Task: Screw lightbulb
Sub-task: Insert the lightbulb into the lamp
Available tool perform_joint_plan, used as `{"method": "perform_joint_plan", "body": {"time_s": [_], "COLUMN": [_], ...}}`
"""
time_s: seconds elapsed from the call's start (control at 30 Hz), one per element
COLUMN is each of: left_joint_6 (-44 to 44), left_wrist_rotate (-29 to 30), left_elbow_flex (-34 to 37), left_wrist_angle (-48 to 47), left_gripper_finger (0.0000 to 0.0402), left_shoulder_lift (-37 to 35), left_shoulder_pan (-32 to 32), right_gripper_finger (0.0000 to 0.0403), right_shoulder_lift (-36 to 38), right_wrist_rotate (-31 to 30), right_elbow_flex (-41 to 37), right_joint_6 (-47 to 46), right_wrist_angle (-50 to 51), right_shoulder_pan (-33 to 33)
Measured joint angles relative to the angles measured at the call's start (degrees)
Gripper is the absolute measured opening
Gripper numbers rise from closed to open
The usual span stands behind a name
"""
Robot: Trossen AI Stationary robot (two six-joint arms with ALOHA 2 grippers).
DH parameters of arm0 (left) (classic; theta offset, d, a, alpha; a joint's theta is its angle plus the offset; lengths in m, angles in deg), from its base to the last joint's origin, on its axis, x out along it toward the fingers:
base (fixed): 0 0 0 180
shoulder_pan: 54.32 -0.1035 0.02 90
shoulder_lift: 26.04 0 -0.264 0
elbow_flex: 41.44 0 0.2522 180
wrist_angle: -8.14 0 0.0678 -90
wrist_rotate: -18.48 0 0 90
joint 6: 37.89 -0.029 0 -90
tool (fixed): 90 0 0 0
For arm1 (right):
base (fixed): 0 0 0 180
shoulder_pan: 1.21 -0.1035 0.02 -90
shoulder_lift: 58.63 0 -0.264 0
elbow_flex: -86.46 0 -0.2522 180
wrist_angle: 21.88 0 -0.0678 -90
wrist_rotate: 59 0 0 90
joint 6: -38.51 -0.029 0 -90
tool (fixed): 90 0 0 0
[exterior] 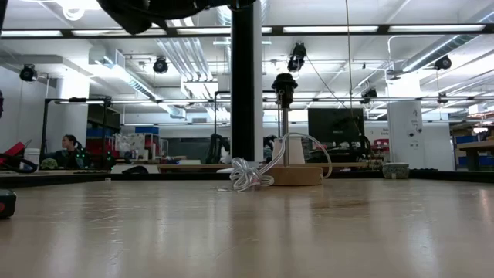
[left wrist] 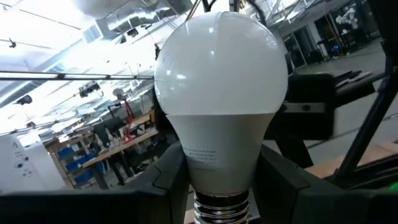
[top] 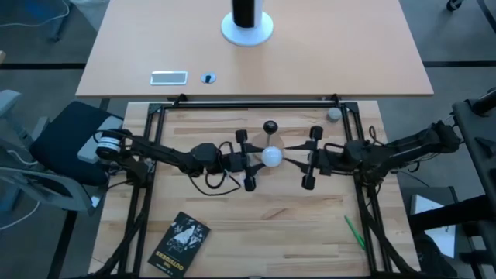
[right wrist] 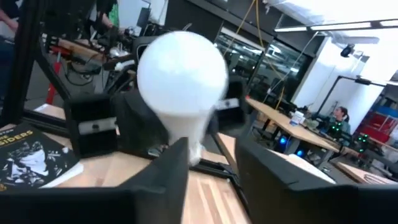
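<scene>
Lightbulb: white frosted globe, held off the table just in front of the lamp socket; screw base seated between the left gripper fingers, apparently for carrying to the socket. Right gripper: just beside the bulb, opposite the left; fingers parted, tips just short of the globe, likely just released. Socket stand with coiled cord: behind the bulb, empty, awaiting it.

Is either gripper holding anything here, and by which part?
The left gripper holds the lightbulb by its narrow neck, just above the screw base. The right gripper stands open beside the globe, holding nothing.
</scene>
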Motion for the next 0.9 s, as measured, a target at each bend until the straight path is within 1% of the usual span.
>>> {"method": "perform_joint_plan", "body": {"time_s": [0.07, 0.2, 0.3, 0.4, 0.57, 0.67, 0.77, 0.9], "left_joint_6": [-0.44, -0.69, -0.61, -0.57, -0.49, -0.48, -0.42, -0.25], "left_wrist_rotate": [1.28, 1.77, 1.91, 1.86, 1.95, 2.28, 2.36, 2.41], "left_elbow_flex": [-0.76, -1.71, -1.67, -1.67, -1.60, -1.60, -1.60, -1.60], "left_wrist_angle": [-0.20, 0.27, 0.02, 0.07, -0.43, -0.48, -0.46, -0.09], "left_gripper_finger": [0.0127, 0.0127, 0.0127, 0.0127, 0.0127, 0.0127, 0.0127, 0.0127], "left_shoulder_lift": [0.87, 1.61, 1.65, 1.65, 1.65, 1.65, 1.61, 1.77], "left_shoulder_pan": [-0.06, -0.37, -0.37, -0.33, -0.35, -0.42, -0.42, -0.42], "right_gripper_finger": [0.0168, 0.0211, 0.0235, 0.0251, 0.0258, 0.0251, 0.0244, 0.0236], "right_shoulder_lift": [-2.02, -4.84, -5.98, -6.09, -6.40, -6.79, -7.24, -8.03], "right_wrist_rotate": [0.04, -0.04, -0.08, 0.16, 1.52, 1.73, 4.37, 5.90], "right_elbow_flex": [1.39, 3.13, 3.56, 3.58, 3.60, 3.69, 3.71, 3.73], "right_joint_6": [0.00, 0.79, 1.34, 2.02, 2.96, 3.00, 2.95, 2.95], "right_wrist_angle": [0.27, 0.31, -0.60, -1.69, -3.98, -4.45, -4.83, -6.02], "right_shoulder_pan": [0.00, -0.02, -0.01, -0.02, 0.35, 1.36, 2.57, 3.99]}}
